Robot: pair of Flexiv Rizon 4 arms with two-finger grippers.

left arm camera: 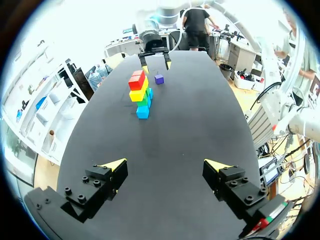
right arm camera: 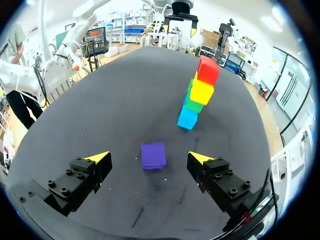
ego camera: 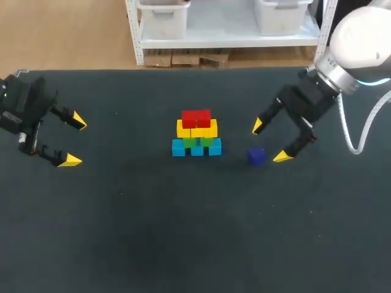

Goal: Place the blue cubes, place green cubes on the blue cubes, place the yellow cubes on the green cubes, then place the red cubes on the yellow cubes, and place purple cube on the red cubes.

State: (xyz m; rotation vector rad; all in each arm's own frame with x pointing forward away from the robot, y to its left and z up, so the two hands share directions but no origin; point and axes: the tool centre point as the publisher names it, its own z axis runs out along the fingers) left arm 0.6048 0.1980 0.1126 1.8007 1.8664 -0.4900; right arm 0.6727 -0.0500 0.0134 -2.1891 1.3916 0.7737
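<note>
I'm holding my right pincer (ego camera: 270,141) wide open and empty, the purple cube (right arm camera: 153,155) lying on the table (ego camera: 183,232) between its fingertips (right arm camera: 100,157) with the stack (right arm camera: 197,95) ahead, and I'm worrying a skewed grip or clumsy placing could topple it.

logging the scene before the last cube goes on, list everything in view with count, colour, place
blue cubes: three, blue, bottom row of the stack at mid table
green cubes: two, green, on the blue row
yellow cubes: three, yellow, on the green ones
red cubes: apparently two, red, top of the stack
purple cube: one, purple, on the table right of the stack
table: one, dark
left fingers: two, yellow-tipped, open, left of the stack
right fingers: two, yellow-tipped, open, purple cube between them, untouched
</note>
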